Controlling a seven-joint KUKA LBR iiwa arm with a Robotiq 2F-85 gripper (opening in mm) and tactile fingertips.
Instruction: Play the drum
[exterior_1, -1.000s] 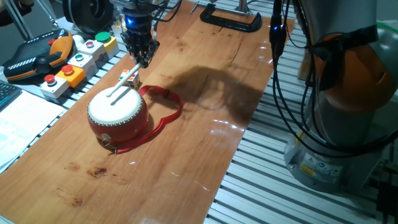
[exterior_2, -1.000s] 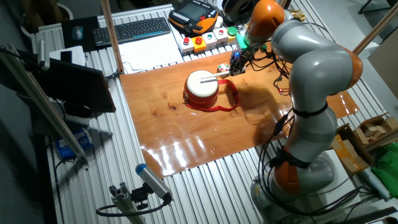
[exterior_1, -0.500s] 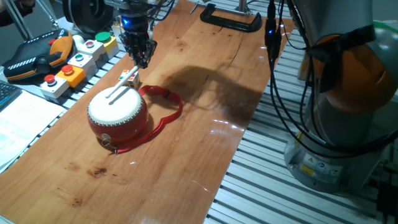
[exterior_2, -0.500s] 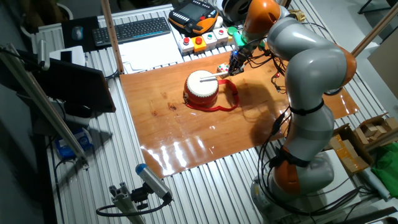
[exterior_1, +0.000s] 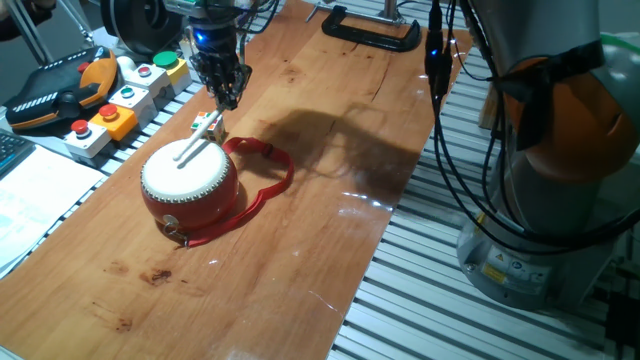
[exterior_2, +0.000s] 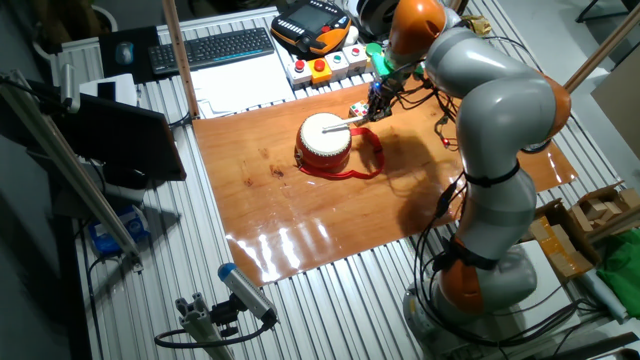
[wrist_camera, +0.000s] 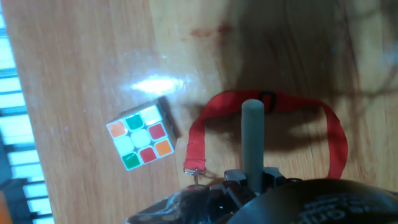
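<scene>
One fixed view shows you the drum (exterior_1: 188, 181) sitting on the wooden surface (exterior_1: 300, 240), red strap (exterior_1: 262, 180) looped beside it. Your end effector (exterior_1: 224, 92) is pinching a pale stick (exterior_1: 197, 141) whose far end rests on the drum's white skin. In the hand view a small colour cube (wrist_camera: 140, 137) lies just beside the strap

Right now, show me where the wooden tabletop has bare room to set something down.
Bare wood lies in front of the small red drum toward the near table edge, and on the wide stretch between its red strap and the black clamp. It is crowded behind the drum: gripper, stick, colourful puzzle cube.
</scene>
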